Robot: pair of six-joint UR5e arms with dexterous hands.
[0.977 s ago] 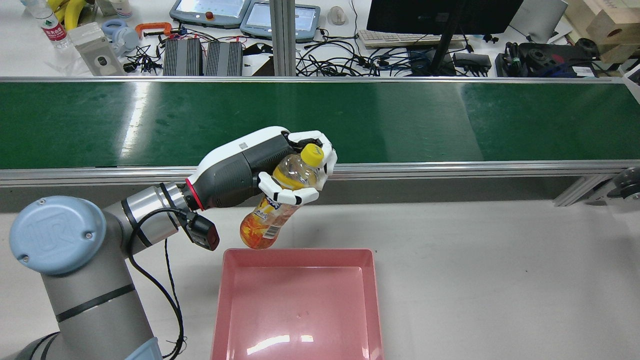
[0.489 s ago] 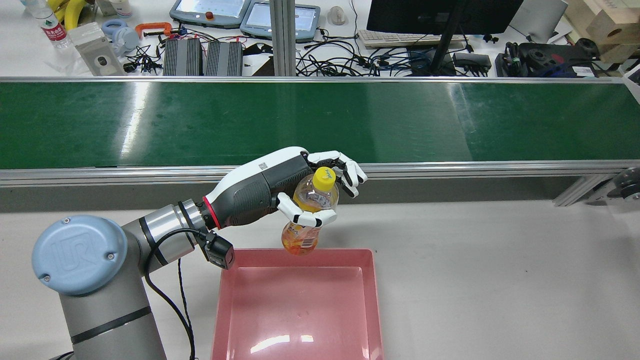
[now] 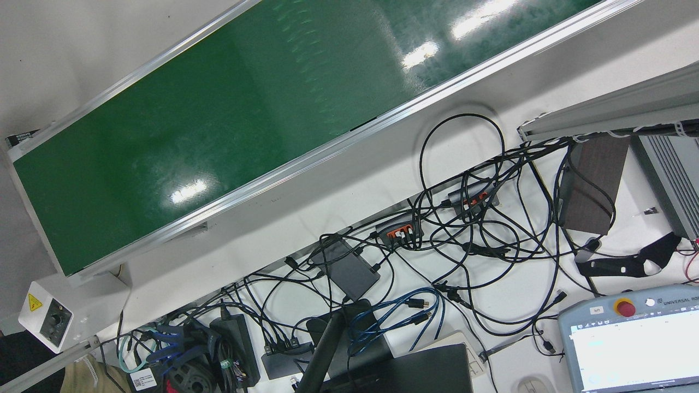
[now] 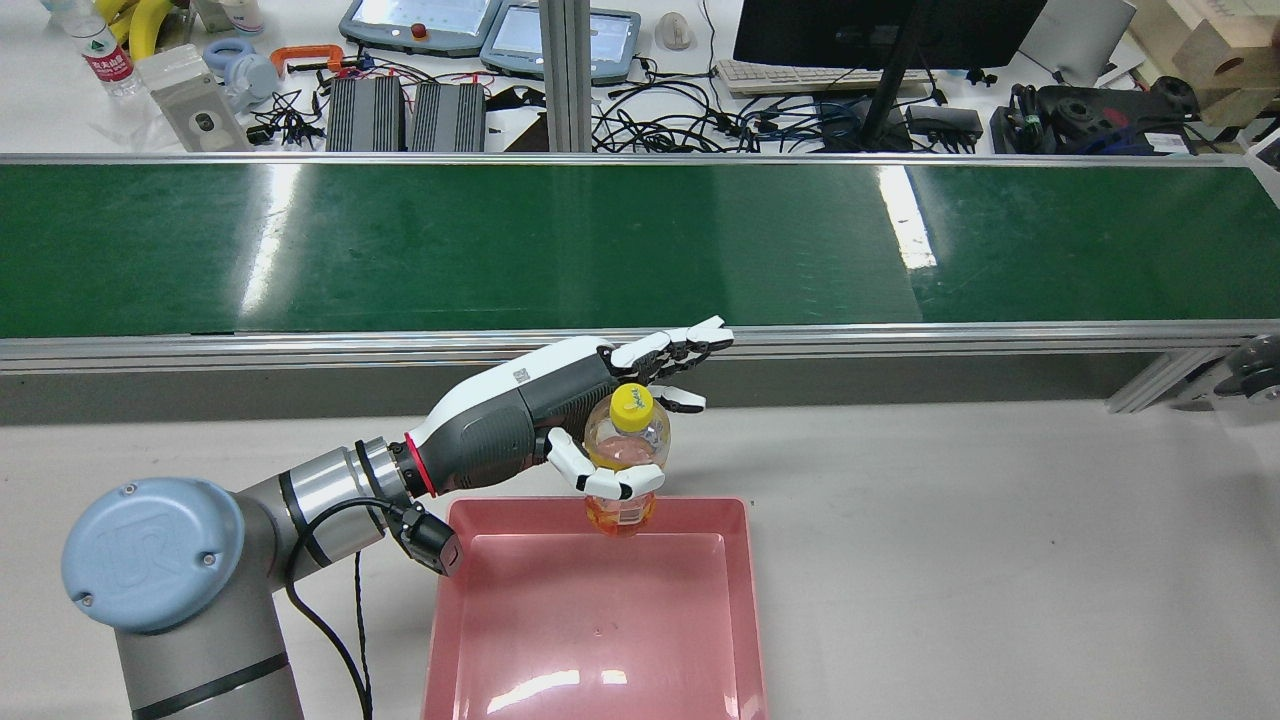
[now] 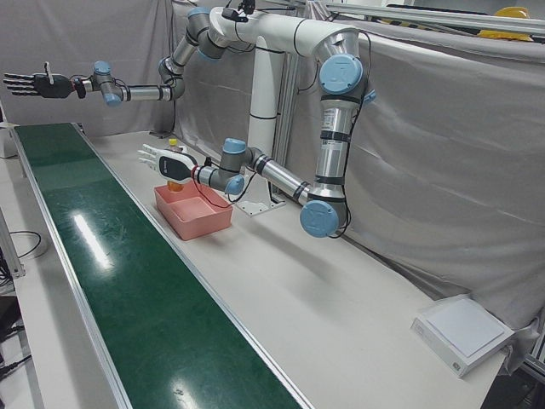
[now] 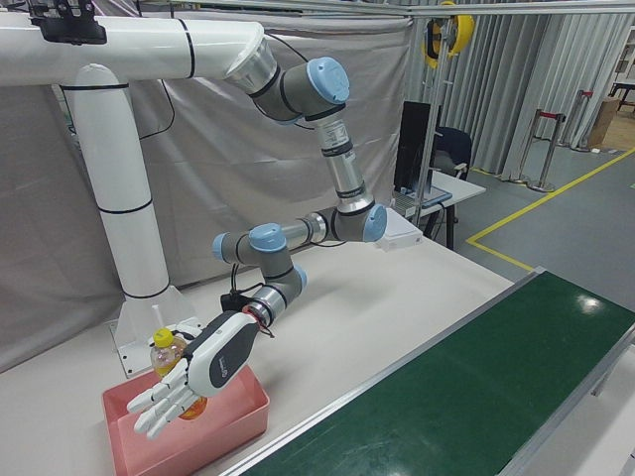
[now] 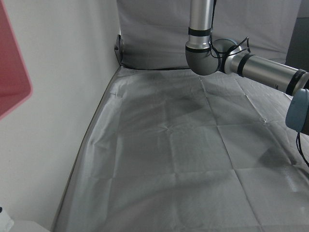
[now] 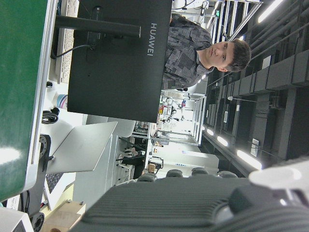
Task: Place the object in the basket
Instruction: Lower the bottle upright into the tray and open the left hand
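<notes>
Left hand point(image 4: 590, 400) fingers point(image 4: 672, 349) spread wide, thumb alone touching bottle point(image 4: 622, 468), upright under them at pink basket's point(image 4: 745, 600) far rim. Right hand point(image 5: 30, 84) fingers splayed, empty.

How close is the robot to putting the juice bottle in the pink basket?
Nearly done. The bottle is off the green belt and upright at the pink basket's far edge. The left hand has its fingers spread, with only the thumb curled around it. Left: letting go fully.

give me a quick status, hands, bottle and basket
Left hand fingers spread, thumb curled at the bottle. Bottle upright over the pink basket far edge. Right hand open, raised beyond the conveyor's end. Nothing in the way.
</notes>
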